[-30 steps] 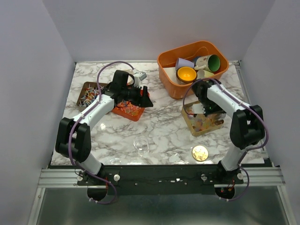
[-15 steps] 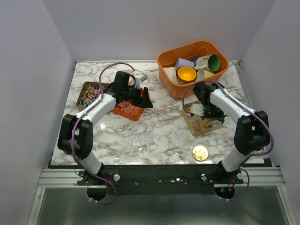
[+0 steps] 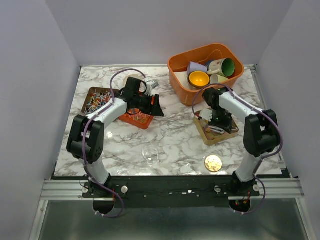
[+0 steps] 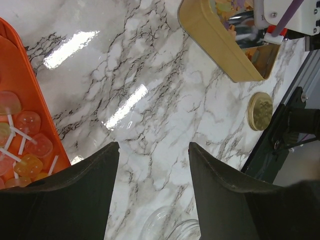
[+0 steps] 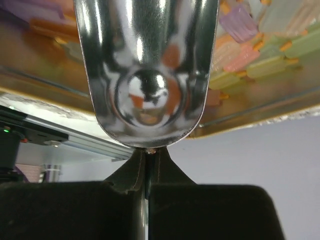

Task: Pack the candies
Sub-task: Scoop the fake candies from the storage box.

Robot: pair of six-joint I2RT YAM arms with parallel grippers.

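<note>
Pastel candies [image 5: 250,55] lie in a tan tray [image 3: 210,137] at the right. My right gripper [image 5: 147,152] [image 3: 216,120] is shut on the handle of a shiny metal scoop [image 5: 145,75] whose bowl is down in that tray. Bright wrapped candies [image 3: 96,101] fill a brown tray at the far left. An orange tray [image 3: 135,120] [image 4: 35,95] beside it holds yellow and pink sweets on sticks [image 4: 27,145]. My left gripper [image 4: 154,146] [image 3: 154,105] hangs open and empty at that tray's right edge, with bare marble between its fingers.
An orange bin [image 3: 175,67] with coloured cups stands at the back right. A clear jar [image 3: 150,154] [image 4: 175,230] sits near the front middle. A round gold disc [image 3: 213,162] [image 4: 260,110] lies near the front right.
My right arm has folded inward and brought the scoop lower and nearer over the tan tray. My left arm's elbow shifted right while its gripper stayed by the orange tray.
</note>
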